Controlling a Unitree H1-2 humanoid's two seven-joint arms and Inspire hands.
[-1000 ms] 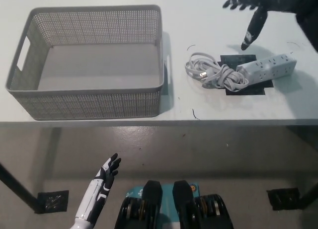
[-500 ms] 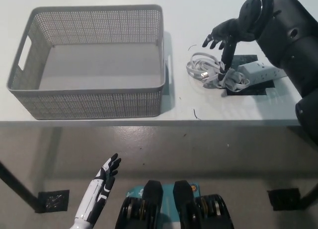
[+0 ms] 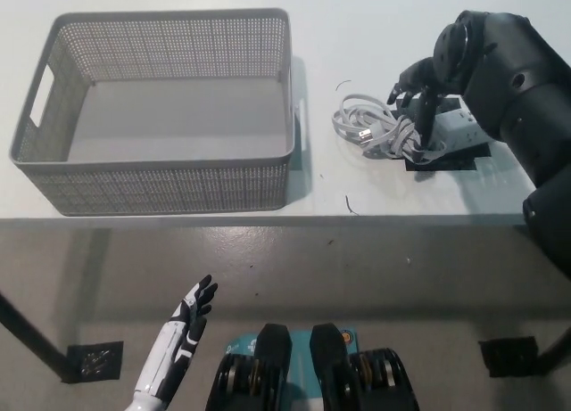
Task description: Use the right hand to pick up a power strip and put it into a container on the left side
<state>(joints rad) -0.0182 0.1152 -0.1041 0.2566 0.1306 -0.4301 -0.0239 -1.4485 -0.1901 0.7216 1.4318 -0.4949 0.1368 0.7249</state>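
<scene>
Head view. Item: white power strip [image 3: 457, 126] with coiled white cord [image 3: 375, 127], lying on a black patch [image 3: 446, 157] on the white table [image 3: 178, 206], right of the basket. No writing or brand can be read on it. Right hand [image 3: 419, 94]: black, fingers reaching down onto the strip's cord end (whether they grip cannot be told). Container: grey perforated basket [image 3: 161, 175], holding nothing. Left hand [image 3: 192, 313]: white, fingers spread, resting low below the table edge.
</scene>
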